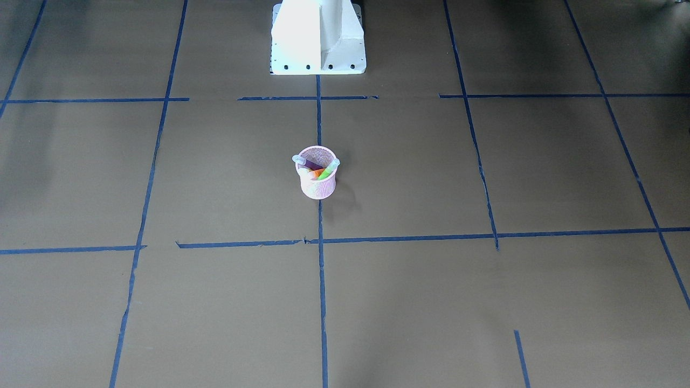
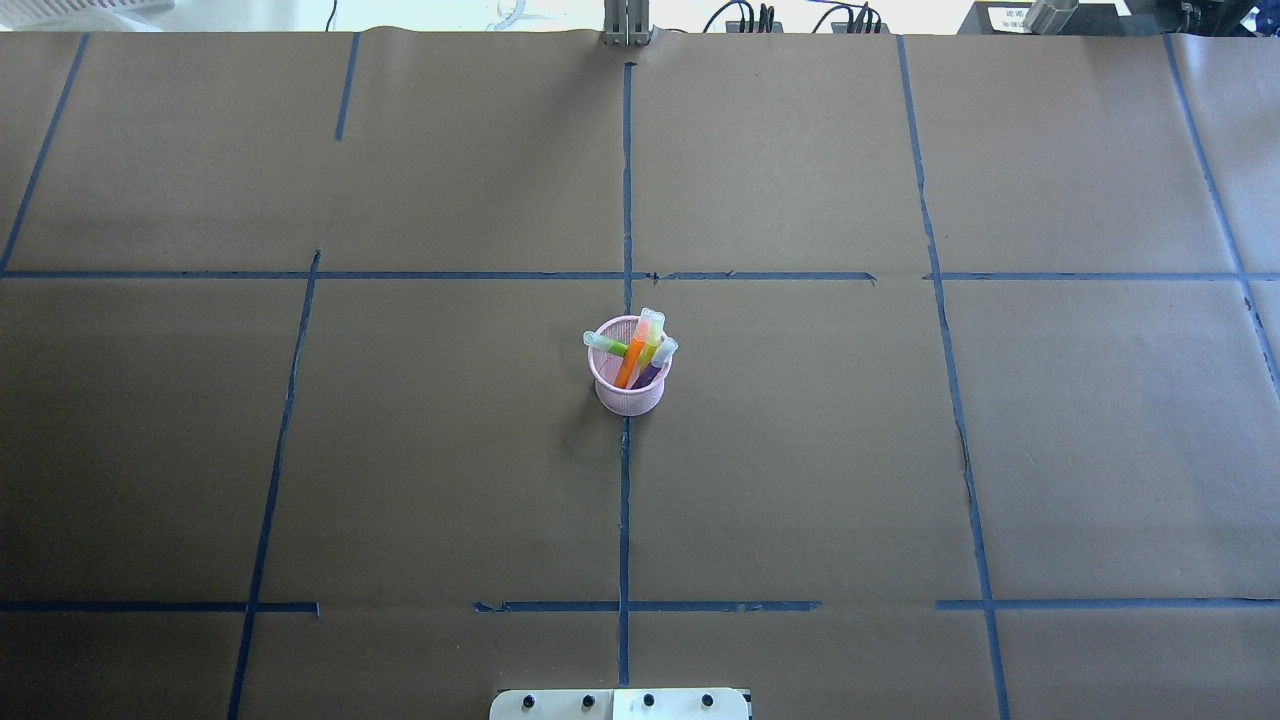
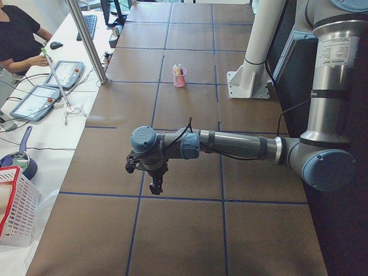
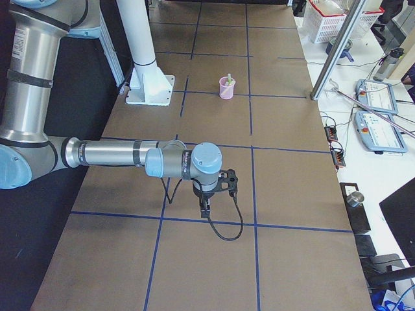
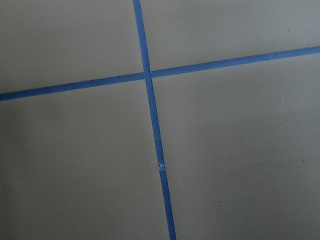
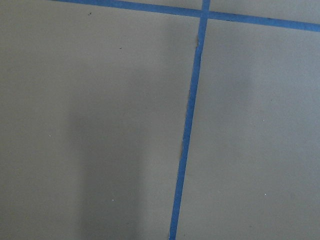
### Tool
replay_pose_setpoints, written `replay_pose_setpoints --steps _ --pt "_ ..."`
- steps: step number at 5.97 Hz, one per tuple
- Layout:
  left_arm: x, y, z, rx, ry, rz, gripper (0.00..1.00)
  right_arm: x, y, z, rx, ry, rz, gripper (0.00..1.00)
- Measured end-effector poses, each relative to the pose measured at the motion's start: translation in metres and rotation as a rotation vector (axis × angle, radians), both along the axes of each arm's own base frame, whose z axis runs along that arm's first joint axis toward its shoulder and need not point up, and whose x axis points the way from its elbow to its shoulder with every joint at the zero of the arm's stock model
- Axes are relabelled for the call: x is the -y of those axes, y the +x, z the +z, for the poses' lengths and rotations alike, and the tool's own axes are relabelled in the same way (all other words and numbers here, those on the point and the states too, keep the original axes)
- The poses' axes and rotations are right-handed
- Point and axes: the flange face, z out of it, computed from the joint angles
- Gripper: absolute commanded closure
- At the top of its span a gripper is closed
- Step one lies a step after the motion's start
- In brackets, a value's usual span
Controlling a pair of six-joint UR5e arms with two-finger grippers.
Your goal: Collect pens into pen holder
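Left arm sticker [image 3: 335,54]: it carries print, but too small for you to read.
Elsewhere: no text, number or brand you can read.

Worktop [image 2: 800,450] covered in matte brown paper, gridded with blue tape lines [image 2: 625,500]; several runs broken or offset. White side bench [image 3: 46,138] along one long edge: two control tablets [image 3: 64,73], keyboard [image 3: 91,26], cables, white mesh basket [image 3: 17,207]. Aluminium post [image 3: 86,41] stands at the seam between the two. Light even, shadows soft.
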Motion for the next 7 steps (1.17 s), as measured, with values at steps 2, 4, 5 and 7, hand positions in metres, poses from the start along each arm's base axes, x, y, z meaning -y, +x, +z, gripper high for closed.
replay_pose_setpoints --steps 2,4,5,7 --pt "0.000 -0.001 -0.010 0.001 0.003 -0.015 0.00 -0.006 0.000 0.002 -0.001 -0.006 -0.001 0.00" --pt "-0.011 -0.007 -0.014 0.012 0.005 -0.039 0.00 -0.009 0.000 0.005 -0.003 -0.009 0.000 0.00" --pt "-0.017 -0.009 -0.011 0.025 0.002 -0.042 0.00 -0.009 0.001 0.005 -0.007 -0.008 0.000 0.00" --pt "-0.022 -0.010 -0.008 0.034 -0.002 -0.041 0.00 -0.009 0.001 0.007 -0.021 -0.012 0.002 0.00"
